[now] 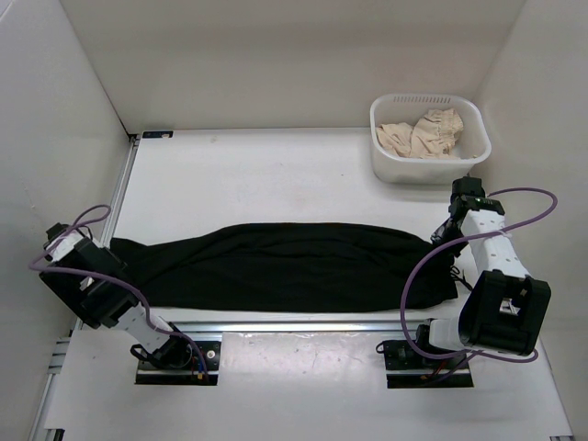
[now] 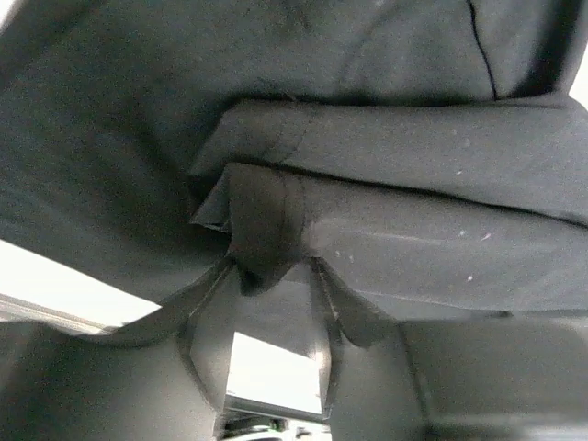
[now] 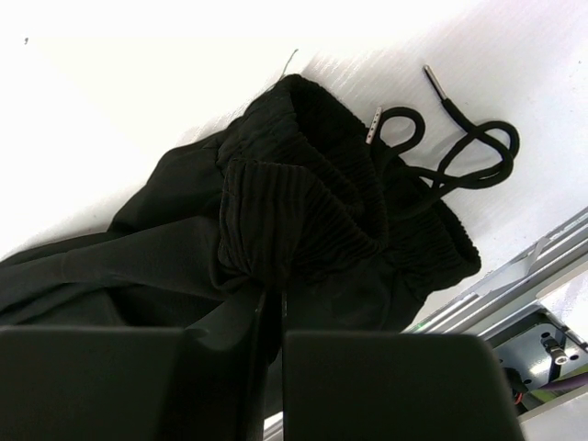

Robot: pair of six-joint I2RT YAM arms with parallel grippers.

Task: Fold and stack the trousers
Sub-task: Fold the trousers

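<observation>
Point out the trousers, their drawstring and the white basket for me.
trousers [image 1: 285, 266]: top view, middle of the black fabric.
drawstring [image 3: 455, 112]: right wrist view, cord below its metal tip.
white basket [image 1: 418, 171]: top view, its near wall.

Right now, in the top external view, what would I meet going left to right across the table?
left arm → trousers → right arm. The white basket sits farther back and overlaps the right arm's span, so it is left out.
</observation>
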